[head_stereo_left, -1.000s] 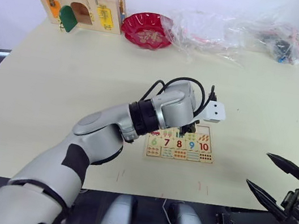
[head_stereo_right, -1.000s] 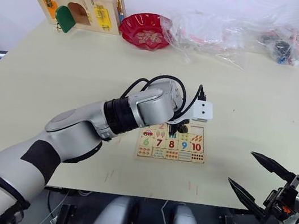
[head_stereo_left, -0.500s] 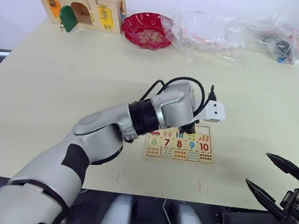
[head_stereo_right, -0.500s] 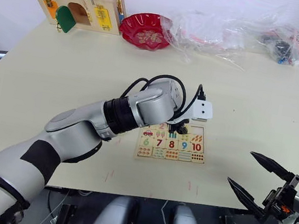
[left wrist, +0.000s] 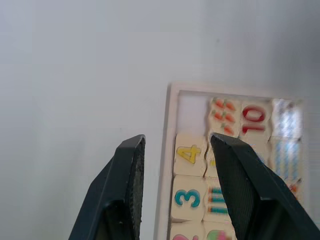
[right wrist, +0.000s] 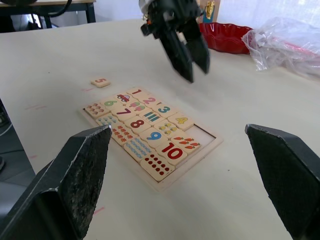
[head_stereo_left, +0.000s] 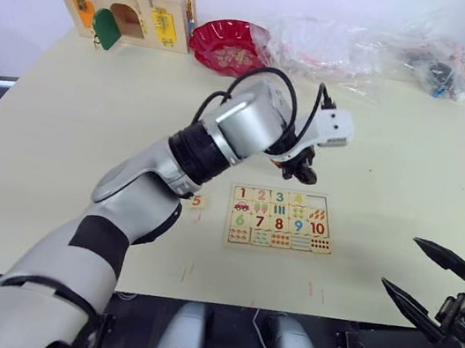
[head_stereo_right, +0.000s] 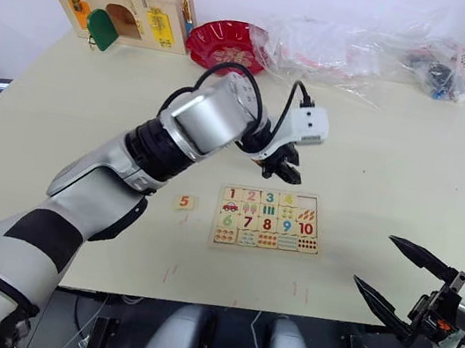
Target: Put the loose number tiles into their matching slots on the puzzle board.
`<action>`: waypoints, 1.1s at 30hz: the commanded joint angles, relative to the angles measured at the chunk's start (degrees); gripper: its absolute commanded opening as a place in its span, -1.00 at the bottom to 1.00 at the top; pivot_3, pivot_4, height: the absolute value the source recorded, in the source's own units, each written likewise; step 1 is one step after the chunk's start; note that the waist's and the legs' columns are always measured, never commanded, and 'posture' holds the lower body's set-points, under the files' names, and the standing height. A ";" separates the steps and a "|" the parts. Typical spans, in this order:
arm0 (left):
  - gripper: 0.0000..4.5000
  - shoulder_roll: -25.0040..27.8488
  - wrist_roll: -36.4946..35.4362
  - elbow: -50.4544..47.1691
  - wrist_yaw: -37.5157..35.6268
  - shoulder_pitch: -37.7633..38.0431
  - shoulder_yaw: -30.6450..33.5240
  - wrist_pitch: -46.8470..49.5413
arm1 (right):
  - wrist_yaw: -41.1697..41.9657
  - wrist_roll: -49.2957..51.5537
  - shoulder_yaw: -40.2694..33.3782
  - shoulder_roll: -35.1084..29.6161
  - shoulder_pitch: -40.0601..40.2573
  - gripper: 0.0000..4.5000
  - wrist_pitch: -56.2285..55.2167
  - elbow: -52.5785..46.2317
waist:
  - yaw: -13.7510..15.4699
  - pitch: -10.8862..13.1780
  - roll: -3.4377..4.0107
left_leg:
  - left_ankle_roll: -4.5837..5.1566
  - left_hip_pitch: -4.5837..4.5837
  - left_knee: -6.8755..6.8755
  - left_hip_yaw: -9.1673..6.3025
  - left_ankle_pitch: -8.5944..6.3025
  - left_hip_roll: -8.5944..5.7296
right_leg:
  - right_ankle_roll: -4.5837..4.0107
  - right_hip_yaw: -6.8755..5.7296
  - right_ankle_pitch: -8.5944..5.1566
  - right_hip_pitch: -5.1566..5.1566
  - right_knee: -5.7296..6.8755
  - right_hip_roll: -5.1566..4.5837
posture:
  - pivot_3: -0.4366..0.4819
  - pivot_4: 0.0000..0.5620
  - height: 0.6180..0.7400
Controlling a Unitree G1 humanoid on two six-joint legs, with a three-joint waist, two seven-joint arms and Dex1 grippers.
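Two fingers of my left gripper (head_stereo_right: 283, 170) stand apart, holding nothing, above the table just behind the board (head_stereo_right: 268, 220). Tiles 1 to 4 sit in its top row; the slot (left wrist: 192, 107) beside the 4 is bare. Tile 5 (head_stereo_right: 183, 202) lies left of the board. My right gripper (head_stereo_right: 400, 278) is spread wide, empty.

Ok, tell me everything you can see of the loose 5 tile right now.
The 5 tile is a small square pale-wood piece with an orange numeral. It lies flat, face up, on the table, to the left of the puzzle board and apart from it. Nothing touches it. The left gripper hovers open beyond the board, whose corner slot is empty.
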 commanded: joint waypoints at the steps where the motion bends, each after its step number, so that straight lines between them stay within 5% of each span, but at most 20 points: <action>1: -0.03 2.06 -0.73 -0.67 -1.79 3.91 3.16 -10.72 | 0.00 0.68 -0.12 -0.20 -0.01 1.00 -0.20 -1.42 | -0.08 0.00 0.01 | 0.00 0.01 0.00 0.01 0.00 0.00 | 0.00 0.01 0.00 0.00 0.03 0.00 | -0.05 -0.47 1.00; 7: -0.03 2.05 1.72 5.36 -0.88 9.71 4.09 -26.26 | 0.08 0.80 0.14 -0.43 -0.50 1.00 -0.04 -1.11 | 0.41 -0.01 0.01 | 0.00 -0.08 0.19 -0.02 0.00 0.00 | 0.00 -0.04 0.01 0.00 0.07 0.00 | -0.05 -0.47 1.00; 12: -0.97 0.89 3.78 12.40 -1.56 11.32 4.10 -36.23 | 0.30 0.88 0.04 -0.57 -0.44 1.00 0.15 -1.08 | 0.55 0.00 0.01 | 0.00 -0.14 0.33 -0.03 0.00 -0.01 | 0.02 -0.06 0.01 0.00 0.09 0.00 | -0.05 -0.47 1.00; 33: -0.97 -3.64 12.15 22.52 -1.86 12.11 3.85 -48.19 | -0.08 0.73 -0.10 -0.21 0.29 1.00 0.49 -1.99 | 0.32 0.00 0.00 | 0.01 -0.15 0.34 -0.06 -0.01 -0.01 | 0.02 -0.08 0.01 0.00 0.12 0.01 | -0.05 -0.47 1.00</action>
